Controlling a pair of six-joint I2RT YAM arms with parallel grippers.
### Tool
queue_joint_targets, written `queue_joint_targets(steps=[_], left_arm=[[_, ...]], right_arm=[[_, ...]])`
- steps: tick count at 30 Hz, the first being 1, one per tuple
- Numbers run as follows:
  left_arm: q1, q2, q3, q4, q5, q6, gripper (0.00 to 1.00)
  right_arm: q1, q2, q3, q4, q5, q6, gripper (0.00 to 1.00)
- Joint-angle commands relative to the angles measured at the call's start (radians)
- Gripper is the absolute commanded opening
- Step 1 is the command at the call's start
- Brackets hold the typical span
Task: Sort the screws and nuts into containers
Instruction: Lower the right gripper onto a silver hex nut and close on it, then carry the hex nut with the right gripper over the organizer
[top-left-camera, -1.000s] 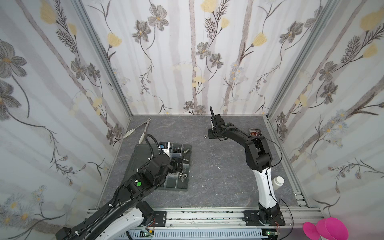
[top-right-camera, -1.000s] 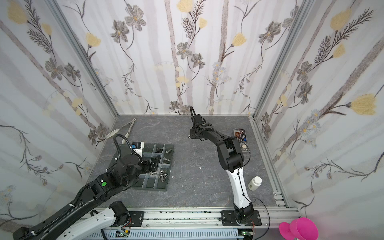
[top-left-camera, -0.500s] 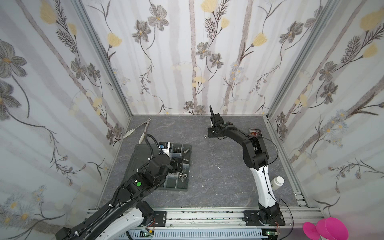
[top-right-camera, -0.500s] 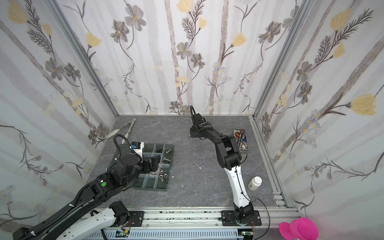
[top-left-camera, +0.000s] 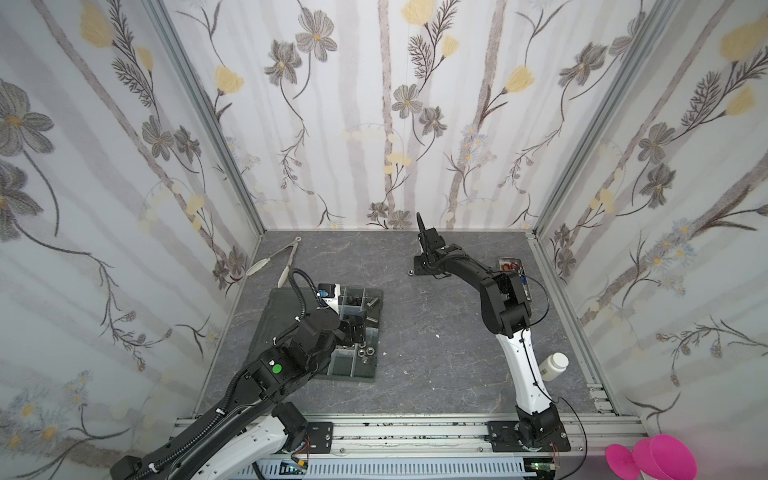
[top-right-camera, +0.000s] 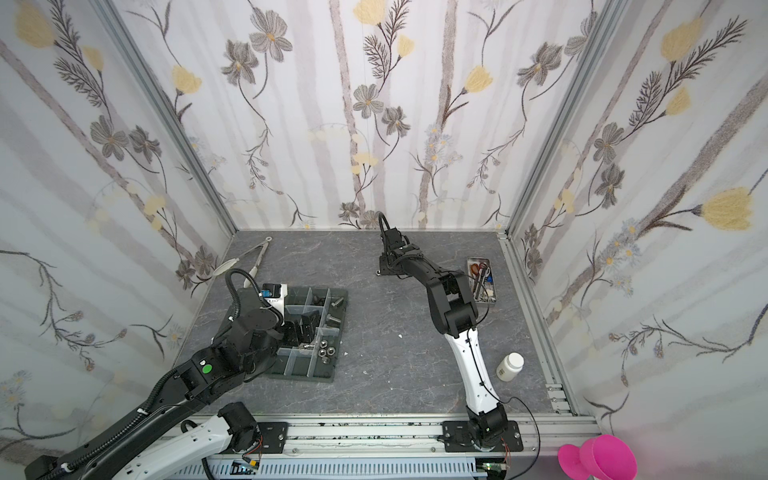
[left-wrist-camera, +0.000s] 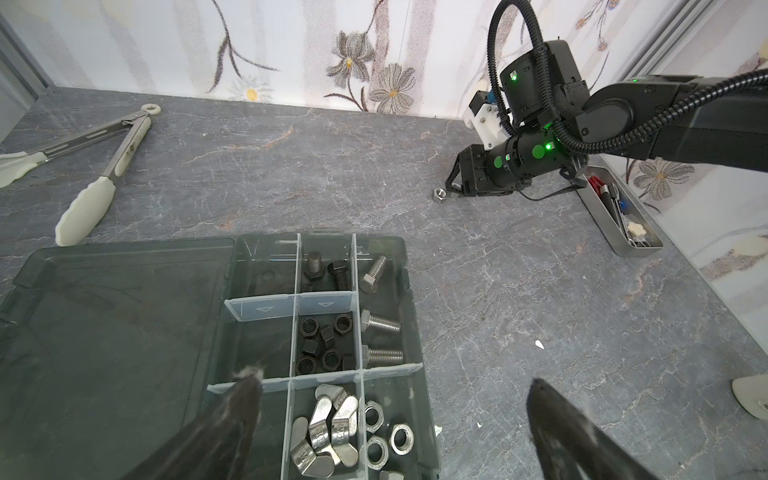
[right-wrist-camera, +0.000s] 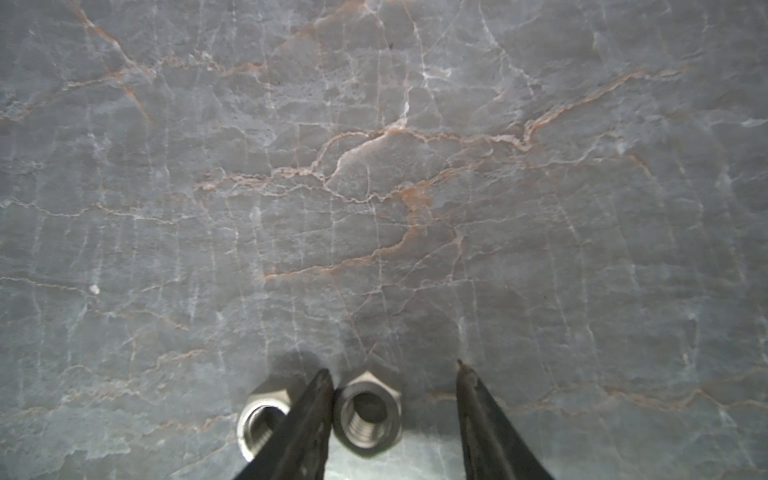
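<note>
The right gripper (right-wrist-camera: 392, 370) stands half-open astride one shiny silver hex nut (right-wrist-camera: 368, 415) (touching one finger only); a second silver nut (right-wrist-camera: 262, 419) lies just outside. The left gripper (left-wrist-camera: 392, 378) gapes wide above the dark grey organiser tray (left-wrist-camera: 124, 332).

A robot lab cell: floral-papered panels (top-left-camera: 374, 104) in aluminium framing (top-left-camera: 212, 124) enclose a marbled bench (top-left-camera: 436, 374) with two rail-mounted arms (top-left-camera: 521, 365)

Top views: bright, even light, only soft shadows on the table (top-left-camera: 415, 332); walls (top-left-camera: 374, 124) bend at the edges. Left wrist pic: sharp, but left fingertips (left-wrist-camera: 245, 399) v. blurry. Right wrist pic: dimmer, a bit fuzzy, soft shadows by the nuts (right-wrist-camera: 368, 415).
</note>
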Motion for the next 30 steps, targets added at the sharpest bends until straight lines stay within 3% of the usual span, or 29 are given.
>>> queue_joint_targets(steps=[1, 17, 30], left_arm=[[0.001, -0.003, -0.001, 0.008, -0.026, -0.005, 1.0], [0.0, -0.004, -0.001, 0.003, -0.041, -0.006, 1.0], [0.001, -0.017, 0.0, 0.0, -0.067, -0.011, 1.0]], right_arm=[[0.002, 0.009, 0.008, -0.021, 0.03, 0.003, 0.46], [0.01, -0.031, 0.007, -0.065, 0.046, 0.001, 0.18], [0.086, -0.246, -0.109, -0.017, 0.006, -0.003, 0.12]])
